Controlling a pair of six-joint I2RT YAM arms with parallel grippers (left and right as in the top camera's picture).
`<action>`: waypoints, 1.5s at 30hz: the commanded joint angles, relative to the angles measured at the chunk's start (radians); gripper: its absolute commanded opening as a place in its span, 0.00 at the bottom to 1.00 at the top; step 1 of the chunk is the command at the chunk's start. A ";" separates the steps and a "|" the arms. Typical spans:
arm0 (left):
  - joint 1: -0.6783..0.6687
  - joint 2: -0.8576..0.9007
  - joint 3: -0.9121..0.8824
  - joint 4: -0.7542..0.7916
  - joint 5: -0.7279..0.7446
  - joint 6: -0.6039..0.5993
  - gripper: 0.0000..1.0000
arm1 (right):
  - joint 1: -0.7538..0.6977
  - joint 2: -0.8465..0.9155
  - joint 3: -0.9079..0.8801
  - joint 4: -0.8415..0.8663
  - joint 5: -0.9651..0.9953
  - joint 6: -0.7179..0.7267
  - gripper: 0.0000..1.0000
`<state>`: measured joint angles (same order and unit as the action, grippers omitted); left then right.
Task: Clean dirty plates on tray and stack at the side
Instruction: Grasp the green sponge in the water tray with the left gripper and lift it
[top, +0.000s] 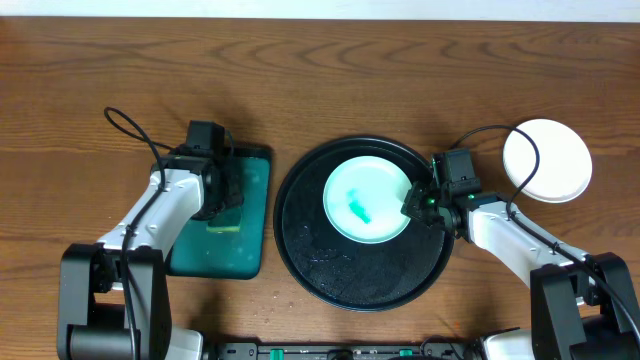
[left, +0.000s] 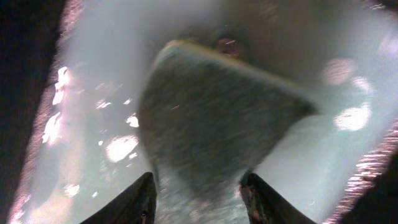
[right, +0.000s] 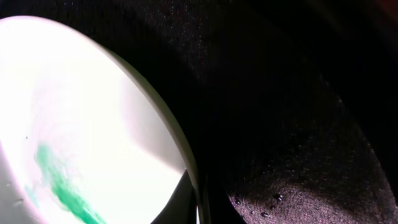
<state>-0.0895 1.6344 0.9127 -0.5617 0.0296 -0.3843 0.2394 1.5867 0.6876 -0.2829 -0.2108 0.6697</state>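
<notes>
Arms reach inward. The left claw (left: 198, 186) grips a sponge (left: 217, 118) (over the green tray (top: 215, 258)); the right claw (top: 412, 200), closed, meets the plate (top: 380, 185) rim

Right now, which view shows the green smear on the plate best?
Overhead: the whole smear lies central on the plate, unobstructed. Right wrist shows it closer but cropped at the frame edge. Left wrist shows none of it.

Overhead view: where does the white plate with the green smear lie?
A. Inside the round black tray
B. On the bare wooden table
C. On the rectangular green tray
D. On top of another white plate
A: the smeared plate lies inside the rim of the black tray, while the clean plate sits apart on the table.
</notes>
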 joint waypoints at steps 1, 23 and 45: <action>0.005 0.016 -0.011 0.019 0.046 0.029 0.45 | 0.008 0.063 -0.039 -0.026 -0.043 0.025 0.01; 0.005 0.003 -0.003 0.001 0.038 0.021 0.07 | 0.008 0.063 -0.039 -0.050 -0.053 0.025 0.01; -0.114 -0.466 -0.003 0.010 -0.139 0.171 0.07 | 0.008 0.063 -0.039 -0.043 -0.053 0.024 0.01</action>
<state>-0.1860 1.1831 0.9146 -0.5625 -0.0257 -0.2409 0.2394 1.5898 0.6930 -0.2958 -0.2192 0.6727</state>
